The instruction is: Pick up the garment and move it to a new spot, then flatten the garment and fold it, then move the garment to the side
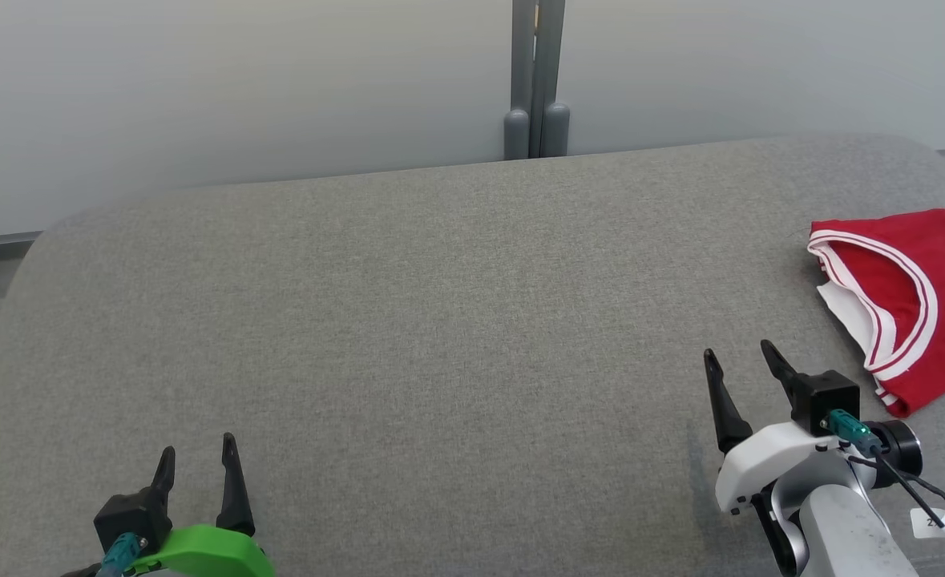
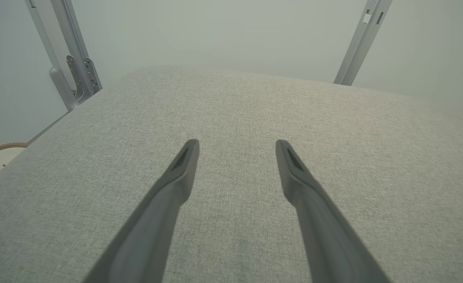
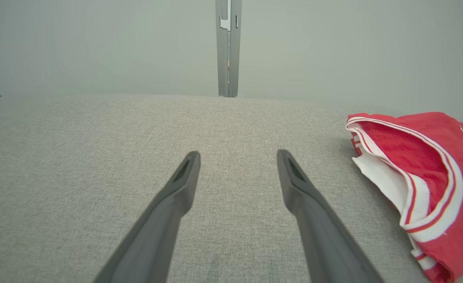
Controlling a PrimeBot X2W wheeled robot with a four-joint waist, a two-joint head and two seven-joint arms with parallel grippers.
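Observation:
The garment [image 1: 913,304] is a red jersey with white and red trim, folded and lying at the right edge of the grey cushioned surface [image 1: 440,320]; part of it runs out of the head view. In the right wrist view the garment [image 3: 423,184] lies to the right of the fingers. My right gripper [image 1: 738,359] [image 3: 238,156] hovers open and empty just left of it, not touching. Near the front left edge my left gripper [image 1: 198,450] [image 2: 237,144] stands open with nothing between its fingers.
A grey metal post [image 1: 536,80] stands behind the surface against a pale wall. In the left wrist view a metal bracket [image 2: 74,74] sits off the surface's left corner and a slanted post [image 2: 361,39] rises behind it.

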